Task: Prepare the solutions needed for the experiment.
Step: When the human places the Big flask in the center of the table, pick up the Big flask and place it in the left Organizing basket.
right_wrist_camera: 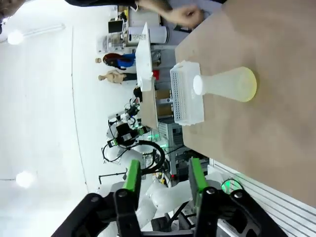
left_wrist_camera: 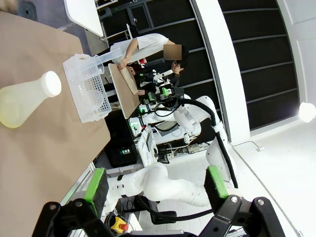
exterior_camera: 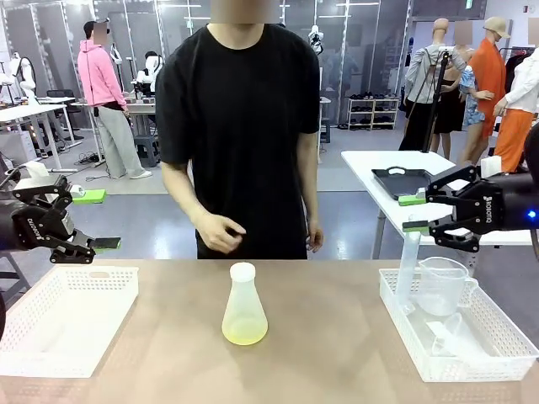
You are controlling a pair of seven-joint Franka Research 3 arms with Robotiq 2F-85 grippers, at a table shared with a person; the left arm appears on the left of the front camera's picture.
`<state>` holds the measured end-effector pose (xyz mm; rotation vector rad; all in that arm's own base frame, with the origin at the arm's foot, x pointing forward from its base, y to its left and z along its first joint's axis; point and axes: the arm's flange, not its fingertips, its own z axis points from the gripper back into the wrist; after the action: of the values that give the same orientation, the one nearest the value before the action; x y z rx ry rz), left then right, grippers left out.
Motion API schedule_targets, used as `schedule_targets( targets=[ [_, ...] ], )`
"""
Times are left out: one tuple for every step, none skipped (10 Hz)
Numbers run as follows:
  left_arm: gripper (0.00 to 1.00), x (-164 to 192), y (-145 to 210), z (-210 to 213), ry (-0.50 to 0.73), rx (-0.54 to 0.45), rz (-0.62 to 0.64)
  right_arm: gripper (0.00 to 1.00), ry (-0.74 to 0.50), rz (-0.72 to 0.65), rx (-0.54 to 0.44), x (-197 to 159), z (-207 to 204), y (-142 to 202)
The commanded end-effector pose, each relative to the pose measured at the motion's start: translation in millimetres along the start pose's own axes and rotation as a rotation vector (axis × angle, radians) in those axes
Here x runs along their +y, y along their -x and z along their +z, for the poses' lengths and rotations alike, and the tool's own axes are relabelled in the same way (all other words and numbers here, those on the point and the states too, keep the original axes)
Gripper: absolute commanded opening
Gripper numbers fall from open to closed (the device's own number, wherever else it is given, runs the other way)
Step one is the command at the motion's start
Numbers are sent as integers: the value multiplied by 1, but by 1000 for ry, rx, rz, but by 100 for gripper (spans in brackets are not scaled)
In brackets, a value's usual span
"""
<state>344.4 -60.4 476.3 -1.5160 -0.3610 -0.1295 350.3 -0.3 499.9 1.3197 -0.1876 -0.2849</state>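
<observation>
While the 2 grippers hang spread and empty, the solution (exterior_camera: 244, 333) sits in an upright conical flask (exterior_camera: 243, 299) — below and between them, inward of the left gripper (exterior_camera: 98, 220) and the right gripper (exterior_camera: 413, 212) alike, neither clearly nearer.

light: bright and even from overhead; i see ceiling lamps (right_wrist_camera: 23, 178) blooming white.
shadows: soft, faint beneath the flask (exterior_camera: 244, 316).
wrist views: edges bend; person's hand (right_wrist_camera: 182, 14) blurred.

Faint print, probably ROBOTIQ, on left hand (exterior_camera: 97, 220) and right hand (exterior_camera: 414, 213).
</observation>
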Motion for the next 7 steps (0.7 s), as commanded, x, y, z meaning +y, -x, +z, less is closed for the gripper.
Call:
schedule_targets(
  targets=[
    [100, -2, 1, 0, 14, 6, -2, 73, -26, 9, 50, -13, -6, 1],
    [100, -2, 1, 0, 14, 6, -2, 89, -45, 6, 71, -15, -8, 0],
    [100, -2, 1, 0, 14, 6, -2, 92, -70, 12, 82, -16, -8, -1],
    [100, -2, 1, 0, 14, 6, -2, 92, -85, 24, 97, -17, -7, -1],
    [100, -2, 1, 0, 14, 6, -2, 92, -108, 56, 129, -17, -5, -1],
    [100, -2, 1, 0, 14, 6, -2, 92, -51, -9, 89, -14, -7, 0],
    [100, -2, 1, 0, 14, 6, -2, 92, -51, -9, 89, -14, -7, 0]
  ],
)
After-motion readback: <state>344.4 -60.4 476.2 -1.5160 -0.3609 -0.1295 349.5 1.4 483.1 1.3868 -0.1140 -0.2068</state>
